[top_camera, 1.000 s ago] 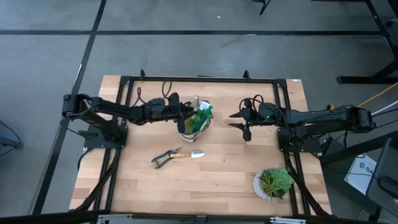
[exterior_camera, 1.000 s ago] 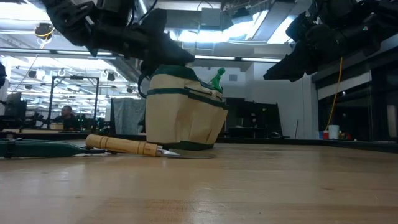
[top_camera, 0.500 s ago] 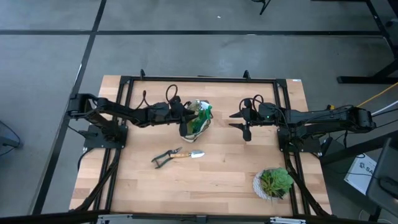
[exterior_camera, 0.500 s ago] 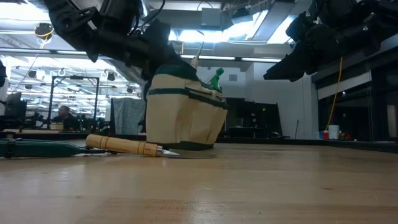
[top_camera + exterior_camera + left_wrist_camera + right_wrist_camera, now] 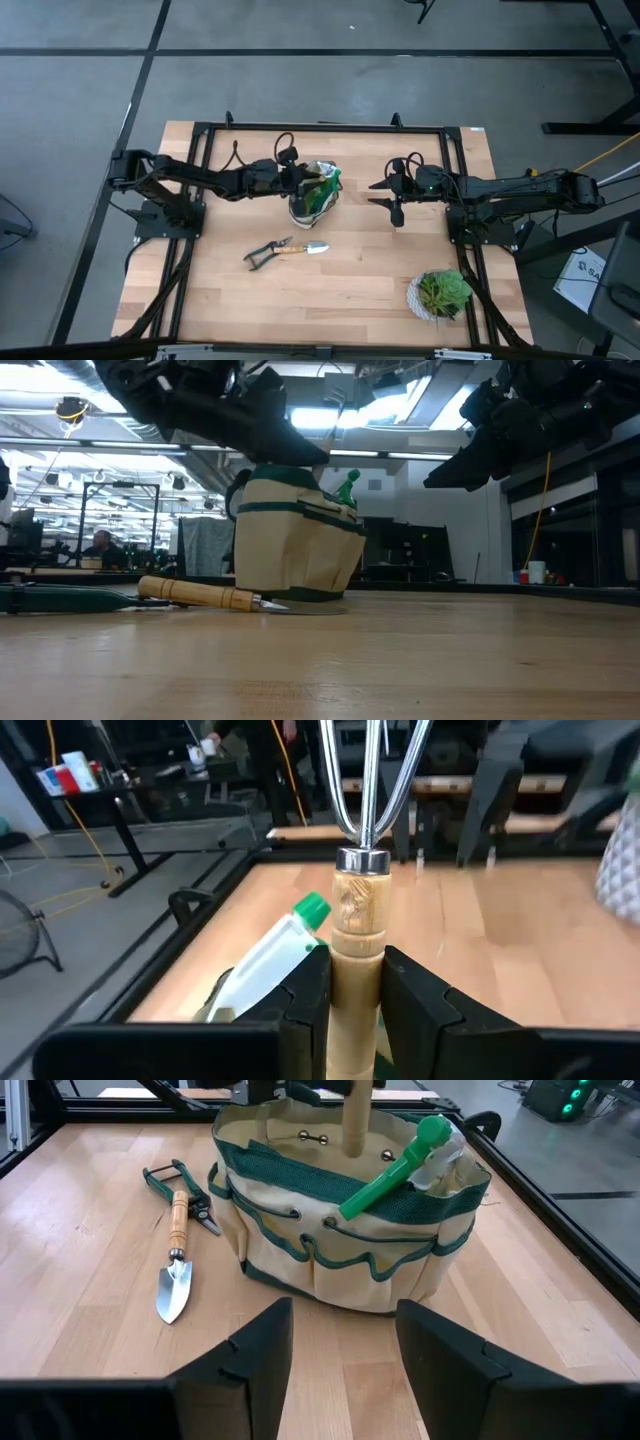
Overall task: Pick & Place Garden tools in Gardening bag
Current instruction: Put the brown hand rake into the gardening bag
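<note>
Left gripper [image 5: 355,995] is over the gardening bag [image 5: 312,197], fingers [image 5: 305,1005] clamped on the wooden handle of a hand fork [image 5: 358,925] with chrome tines pointing away from the wrist; in the right wrist view that handle stands roughly upright inside the bag mouth. Step in hand, as I read it: seat the fork in the bag and let go. To do it well: keep the handle vertical, lower until it takes its own weight against the bag wall, then spread the fingers and lift straight out so the soft rim doesn't drag or tip the bag. The bag sits mid-table toward the far edge: cream fabric, dark green trim, scalloped outer pockets, a bright green tool [image 5: 395,1168] already leaning out of it. Still on the table just beside the bag, on the near side: trowel [image 5: 174,1270] with silver blade and wooden handle, and pruning shears [image 5: 175,1185] touching or nearly touching it. Right gripper [image 5: 335,1350] hangs well to the right of the bag, fingers spread, holding nothing. Potted plant [image 5: 440,293] at the near right corner isn't part of the job.
</note>
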`<act>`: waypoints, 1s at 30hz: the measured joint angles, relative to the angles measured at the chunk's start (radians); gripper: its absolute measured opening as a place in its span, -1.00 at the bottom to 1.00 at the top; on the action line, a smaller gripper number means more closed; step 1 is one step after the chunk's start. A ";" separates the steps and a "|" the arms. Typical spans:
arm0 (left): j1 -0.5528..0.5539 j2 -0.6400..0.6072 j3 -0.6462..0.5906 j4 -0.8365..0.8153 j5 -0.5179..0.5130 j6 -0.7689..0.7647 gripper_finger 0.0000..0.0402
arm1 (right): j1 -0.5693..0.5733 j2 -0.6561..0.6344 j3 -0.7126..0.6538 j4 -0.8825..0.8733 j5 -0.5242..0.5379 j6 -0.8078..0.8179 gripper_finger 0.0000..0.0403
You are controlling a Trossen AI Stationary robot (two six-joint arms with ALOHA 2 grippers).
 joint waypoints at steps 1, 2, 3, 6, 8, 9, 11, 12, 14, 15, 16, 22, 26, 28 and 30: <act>0.000 0.000 0.013 -0.030 -0.001 0.016 -0.67 | 0.000 0.000 0.000 0.000 0.000 0.000 -0.10; 0.000 0.000 0.027 -0.058 -0.001 0.034 -0.67 | 0.000 0.000 0.000 0.000 0.000 0.000 -0.10; 0.000 0.000 0.042 -0.087 -0.003 0.051 -0.67 | 0.000 0.000 0.000 0.000 0.000 0.000 -0.10; -0.001 0.000 0.084 -0.187 -0.039 0.077 -0.67 | 0.000 0.000 0.000 0.000 0.000 0.000 -0.10; -0.002 0.000 0.108 -0.239 -0.063 0.077 -0.67 | 0.000 0.000 0.000 0.000 0.000 0.000 -0.10; -0.002 0.000 0.115 -0.244 -0.066 0.069 -0.67 | 0.000 0.000 0.000 0.000 0.000 0.000 -0.10; -0.002 0.000 0.118 -0.235 -0.065 0.027 -0.67 | 0.000 0.000 0.000 0.000 0.000 0.000 -0.10; -0.002 0.000 0.117 -0.228 -0.065 -0.003 -0.67 | 0.000 0.000 0.000 0.000 0.000 0.000 -0.10; -0.002 0.000 0.117 -0.220 -0.064 -0.049 -0.67 | 0.000 0.000 0.000 0.000 0.000 0.000 -0.10; -0.002 0.000 0.117 -0.225 -0.064 -0.058 -0.67 | 0.000 0.000 0.000 0.000 0.000 0.000 -0.10; -0.002 0.000 0.117 -0.237 -0.064 -0.063 -0.67 | 0.000 0.000 0.000 0.000 0.000 0.000 -0.10; -0.002 0.000 0.084 -0.252 -0.084 -0.168 -0.65 | 0.000 0.000 0.000 0.000 0.002 0.000 -0.10; -0.002 0.000 0.064 -0.251 -0.099 -0.243 -0.65 | 0.000 0.000 0.000 0.000 0.004 0.000 -0.10; -0.002 0.000 0.061 -0.256 -0.099 -0.270 -0.65 | 0.000 0.000 0.000 0.000 0.004 0.000 -0.10; -0.002 0.000 0.061 -0.258 -0.099 -0.293 -0.65 | 0.000 0.000 0.000 0.000 0.004 0.000 -0.10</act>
